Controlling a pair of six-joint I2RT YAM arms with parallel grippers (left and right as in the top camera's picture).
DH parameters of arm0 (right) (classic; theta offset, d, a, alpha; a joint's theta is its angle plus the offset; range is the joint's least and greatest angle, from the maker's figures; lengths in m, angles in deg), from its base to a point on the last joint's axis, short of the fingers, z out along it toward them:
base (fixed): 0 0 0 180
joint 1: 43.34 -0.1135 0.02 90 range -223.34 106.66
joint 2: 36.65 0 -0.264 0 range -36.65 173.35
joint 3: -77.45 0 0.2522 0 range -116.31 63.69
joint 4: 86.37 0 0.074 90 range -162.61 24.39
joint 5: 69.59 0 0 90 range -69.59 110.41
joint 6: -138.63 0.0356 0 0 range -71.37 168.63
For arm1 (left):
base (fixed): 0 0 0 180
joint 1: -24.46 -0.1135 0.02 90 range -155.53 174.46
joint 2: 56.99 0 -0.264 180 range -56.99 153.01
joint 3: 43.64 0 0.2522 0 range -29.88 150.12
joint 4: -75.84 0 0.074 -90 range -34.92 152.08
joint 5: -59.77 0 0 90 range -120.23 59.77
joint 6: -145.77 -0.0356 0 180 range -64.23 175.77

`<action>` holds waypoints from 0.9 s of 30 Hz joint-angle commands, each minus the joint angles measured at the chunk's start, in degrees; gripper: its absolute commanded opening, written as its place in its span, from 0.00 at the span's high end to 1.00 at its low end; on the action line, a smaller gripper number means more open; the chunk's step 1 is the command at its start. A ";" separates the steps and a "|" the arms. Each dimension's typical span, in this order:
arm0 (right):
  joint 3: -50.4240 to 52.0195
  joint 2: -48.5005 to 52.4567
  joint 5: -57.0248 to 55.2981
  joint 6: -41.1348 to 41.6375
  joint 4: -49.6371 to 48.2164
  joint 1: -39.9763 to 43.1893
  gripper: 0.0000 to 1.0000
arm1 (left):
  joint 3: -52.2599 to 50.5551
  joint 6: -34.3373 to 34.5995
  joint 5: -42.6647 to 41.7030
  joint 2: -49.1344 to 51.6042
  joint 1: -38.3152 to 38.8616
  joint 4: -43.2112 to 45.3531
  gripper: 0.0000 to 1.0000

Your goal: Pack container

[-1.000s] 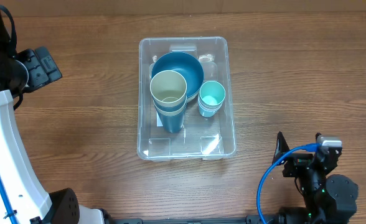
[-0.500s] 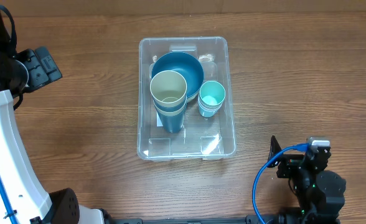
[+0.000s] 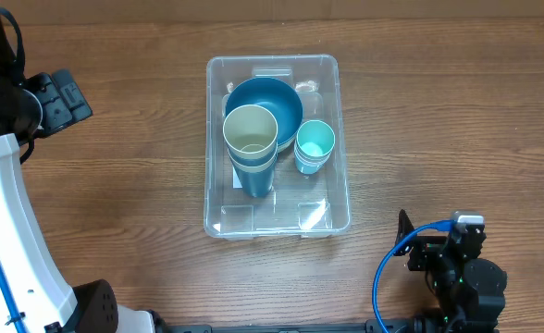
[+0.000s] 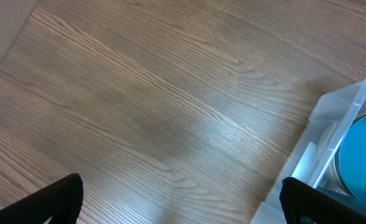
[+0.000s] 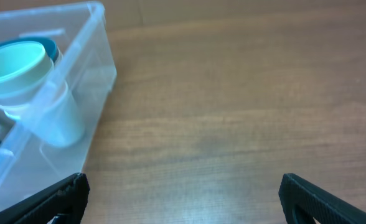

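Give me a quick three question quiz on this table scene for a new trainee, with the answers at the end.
1. True or false: the blue bowl sits inside the clear container.
2. What do the left gripper and right gripper hold? A: a cup. B: a bowl. C: nothing, both jaws open.
3. Fill in: within the container, the teal cup stands on the side nearer the ___ arm.

Key: 1 true. 2 C. 3 right.
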 commanded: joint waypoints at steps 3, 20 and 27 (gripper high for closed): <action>0.26 -0.66 0.59 -0.02 4.90 -0.31 0.00 | 1.14 -0.28 -0.50 -0.39 0.04 0.09 0.00; 0.26 -0.66 0.59 -0.02 8.92 -0.31 0.00 | 1.14 -0.28 -0.50 -0.39 0.04 0.09 0.00; 0.26 -0.66 0.59 -0.04 8.92 -0.31 0.00 | 1.14 -0.31 -0.24 -0.39 0.04 0.09 0.00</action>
